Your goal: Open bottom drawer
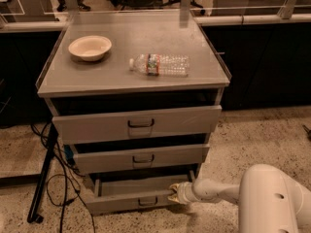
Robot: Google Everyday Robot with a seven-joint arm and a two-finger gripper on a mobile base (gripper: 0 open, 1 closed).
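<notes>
The cabinet carried three grey drawers, all partly pulled out. The bottom drawer, the lowest and narrowest, stood just above the floor with its plain grey inside showing. The gripper was at the right end of that drawer's front, touching its top edge; it was partly open. One bowl stood near the middle of the tabletop's left side. One bottle lay on its side, right of centre.
</notes>
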